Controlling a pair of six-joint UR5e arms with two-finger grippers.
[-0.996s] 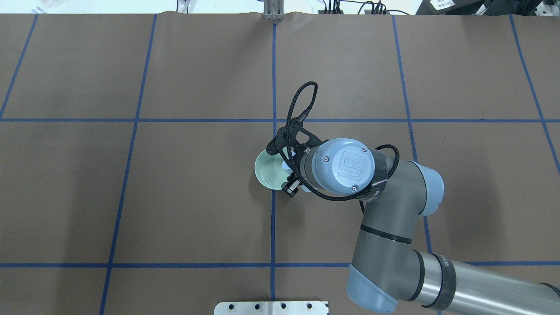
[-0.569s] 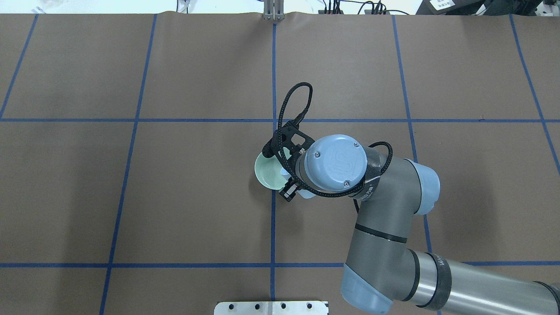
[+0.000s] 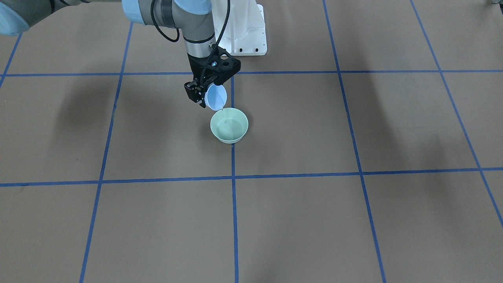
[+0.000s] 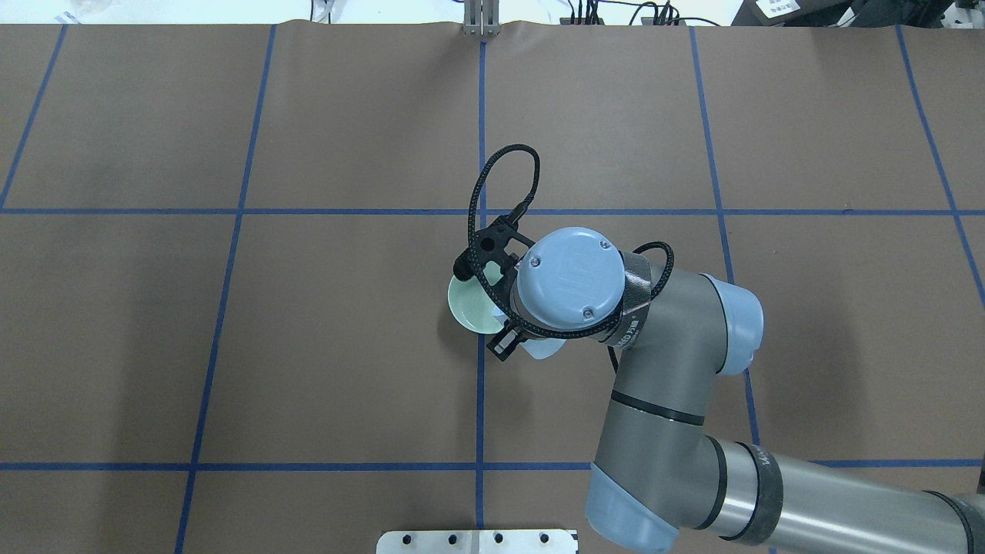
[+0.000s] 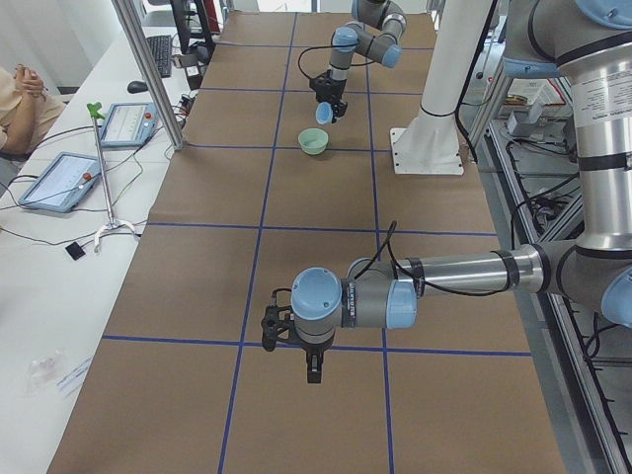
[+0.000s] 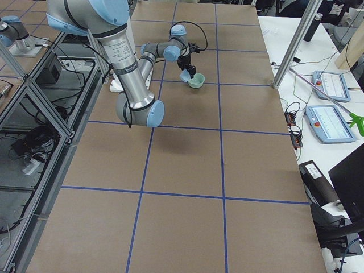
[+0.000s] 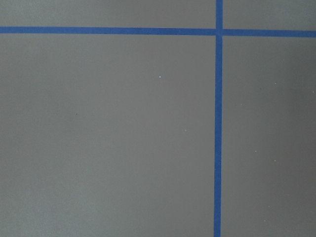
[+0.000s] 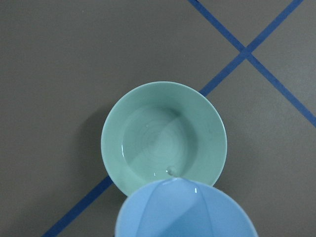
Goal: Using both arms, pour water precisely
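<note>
My right gripper [image 3: 207, 93] is shut on a light-blue cup [image 3: 215, 97] and holds it tilted, mouth down, over the near rim of a mint-green bowl [image 3: 229, 125]. A thin stream of water [image 3: 222, 112] falls from the cup into the bowl. The right wrist view shows the cup's lip [image 8: 185, 210] above the bowl [image 8: 163, 138], with water rippling inside. In the overhead view the wrist covers most of the cup [image 4: 542, 348] and part of the bowl [image 4: 468, 308]. My left gripper [image 5: 310, 370] hangs over bare table far from the bowl; it is open.
The brown table cover [image 3: 353, 220] has a blue tape grid [image 3: 232, 179]. The white pedestal [image 3: 243, 31] stands behind the bowl. A person [image 5: 20, 94] and tablets [image 5: 59, 178] are at the side bench. The left wrist view shows only tape lines [image 7: 217, 128].
My right wrist has moved left over the bowl and turned, tipping the cup further. The wrist now covers more of the bowl.
</note>
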